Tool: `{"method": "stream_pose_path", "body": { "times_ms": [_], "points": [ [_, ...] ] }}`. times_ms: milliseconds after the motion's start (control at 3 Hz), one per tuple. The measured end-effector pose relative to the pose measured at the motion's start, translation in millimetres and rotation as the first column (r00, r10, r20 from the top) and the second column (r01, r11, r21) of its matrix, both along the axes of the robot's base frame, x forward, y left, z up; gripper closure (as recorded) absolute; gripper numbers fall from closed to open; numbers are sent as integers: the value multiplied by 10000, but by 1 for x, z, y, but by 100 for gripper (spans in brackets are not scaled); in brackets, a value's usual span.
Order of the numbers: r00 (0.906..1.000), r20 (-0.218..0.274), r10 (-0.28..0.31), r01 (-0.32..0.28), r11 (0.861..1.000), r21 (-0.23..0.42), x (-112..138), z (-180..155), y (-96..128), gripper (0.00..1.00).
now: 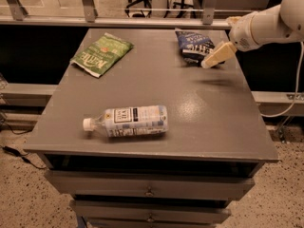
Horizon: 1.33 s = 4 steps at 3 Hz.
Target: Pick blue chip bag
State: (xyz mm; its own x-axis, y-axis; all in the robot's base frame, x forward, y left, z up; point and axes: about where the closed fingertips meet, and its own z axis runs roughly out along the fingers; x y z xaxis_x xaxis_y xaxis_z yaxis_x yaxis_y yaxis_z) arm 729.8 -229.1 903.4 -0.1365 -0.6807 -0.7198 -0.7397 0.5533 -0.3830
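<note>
The blue chip bag (195, 45), dark navy and crinkled with white lettering, lies at the far right of the grey table (156, 87). My gripper (209, 62) comes in from the right on a white arm (266, 25). Its cream-coloured tip hangs just above the table at the bag's near right corner and overlaps that corner.
A green chip bag (101, 54) lies at the far left of the table. A clear plastic bottle with a white cap (127, 121) lies on its side near the front edge. A metal rail (114, 22) runs behind the table. Drawers sit below the top.
</note>
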Motion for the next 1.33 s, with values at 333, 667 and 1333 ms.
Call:
{"method": "stream_pose_path", "body": {
  "times_ms": [333,667,1333],
  "points": [
    [9998,-192,-54,60,9994,352,21,-19,14,0],
    [9985,-534,-72,102,9984,553,35,-37,30,13],
    [9980,-619,-117,165,9969,770,36,-36,33,67]
  ]
}}
